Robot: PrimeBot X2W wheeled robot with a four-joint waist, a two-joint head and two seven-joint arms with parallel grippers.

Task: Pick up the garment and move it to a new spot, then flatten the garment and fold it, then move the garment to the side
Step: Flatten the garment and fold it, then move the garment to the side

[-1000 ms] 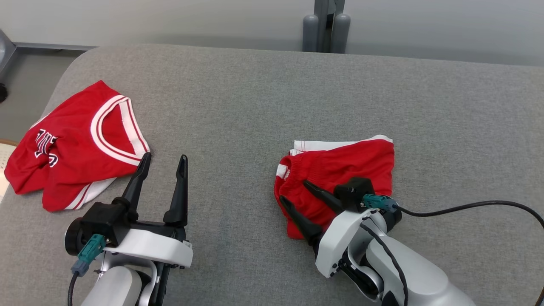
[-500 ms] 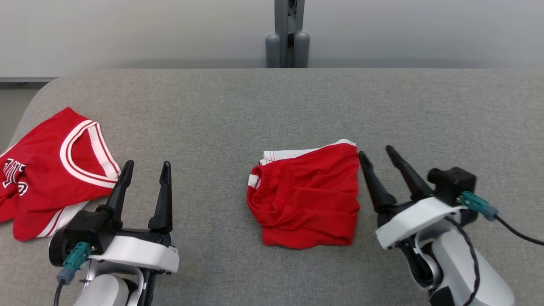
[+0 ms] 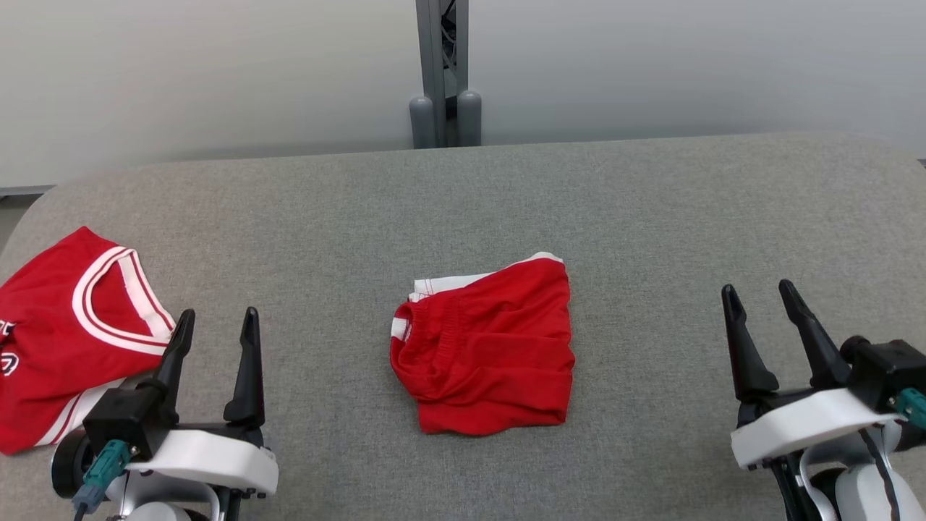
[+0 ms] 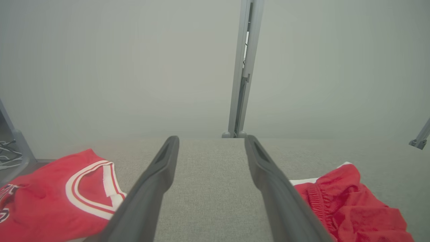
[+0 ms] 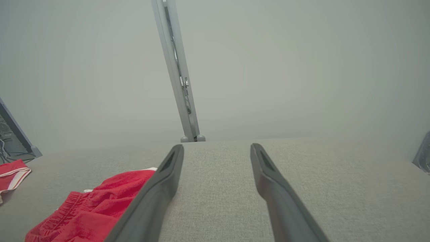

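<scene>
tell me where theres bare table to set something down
Bare: the grey table between the folded shorts and the right gripper, and a like strip between the shorts and the left gripper; both run back to the far edge. Crowded: the left edge, where the red jersey lies by the left gripper.

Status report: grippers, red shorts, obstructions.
Left gripper open, empty. Right gripper open, empty. Folded red shorts lie between grippers, not held. Red jersey by left gripper, clear of shorts.

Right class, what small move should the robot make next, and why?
Probably bring the right end effector left to the shorts: they lie folded at the middle of the table, not yet aside, and that end effector stands open, clear of them.
</scene>
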